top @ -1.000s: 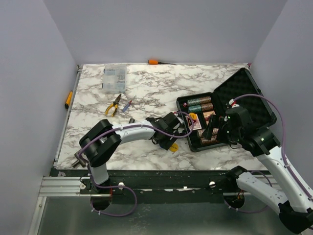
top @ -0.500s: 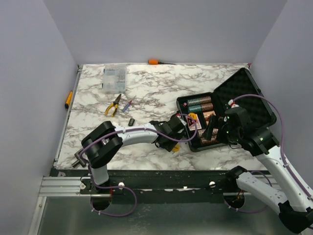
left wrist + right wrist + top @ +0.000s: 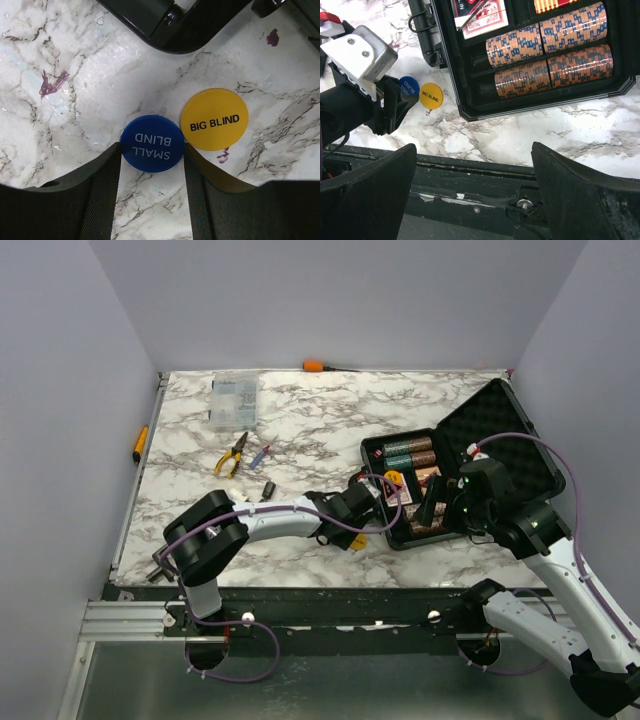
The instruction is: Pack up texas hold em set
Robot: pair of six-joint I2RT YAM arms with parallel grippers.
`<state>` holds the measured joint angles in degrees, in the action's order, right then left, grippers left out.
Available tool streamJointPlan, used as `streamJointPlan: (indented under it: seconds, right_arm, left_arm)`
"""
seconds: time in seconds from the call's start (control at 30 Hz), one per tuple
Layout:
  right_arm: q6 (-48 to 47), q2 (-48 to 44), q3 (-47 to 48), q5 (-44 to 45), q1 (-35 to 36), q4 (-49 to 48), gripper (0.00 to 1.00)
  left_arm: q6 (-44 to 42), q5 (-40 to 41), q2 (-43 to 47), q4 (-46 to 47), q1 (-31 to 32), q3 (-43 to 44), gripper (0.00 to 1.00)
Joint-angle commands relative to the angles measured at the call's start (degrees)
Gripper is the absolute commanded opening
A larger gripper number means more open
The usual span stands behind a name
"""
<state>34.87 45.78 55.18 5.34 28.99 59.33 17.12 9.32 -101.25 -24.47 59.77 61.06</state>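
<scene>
At the far left of the marble tabletop (image 3: 300, 430) sit a clear plastic box (image 3: 233, 400) and, nearer, yellow-handled pliers (image 3: 233, 453). The left arm reaches rightward, low over the surface. Its tool (image 3: 152, 150) is grasping the blue disc (image 3: 152, 143), marked SMALL BLIND, with a finger against each side of it while the disc lies flat on the marble. Touching that disc on its right lies the yellow disc (image 3: 214, 119), marked BIG BLIND. Both are outside the black case (image 3: 452, 85), just beside its handle side. The case is open on the right part of the tabletop with its foam lid raised. It holds brown and teal chip stacks (image 3: 547, 47) and a card deck (image 3: 482, 12). The right tool (image 3: 474, 155) hangs above the case's near edge, fully released and empty.
</scene>
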Motion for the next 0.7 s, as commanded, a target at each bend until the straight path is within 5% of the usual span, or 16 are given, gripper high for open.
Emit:
streamJointPlan:
  seconds: [0.0, 0.67]
  right_arm:
    - [-0.77, -0.54, -0.58, 1.60, 0.26, 0.22, 1.00]
    - [0.58, -0.08, 1.63, 1.22, 0.27, -1.40, 1.00]
  left_arm:
    - [1.37, 0.48, -3.75, -3.59, 0.88, -4.12, 0.42]
    - [3.49, 2.79, 8.06, -4.76, 3.94, -4.19, 0.38]
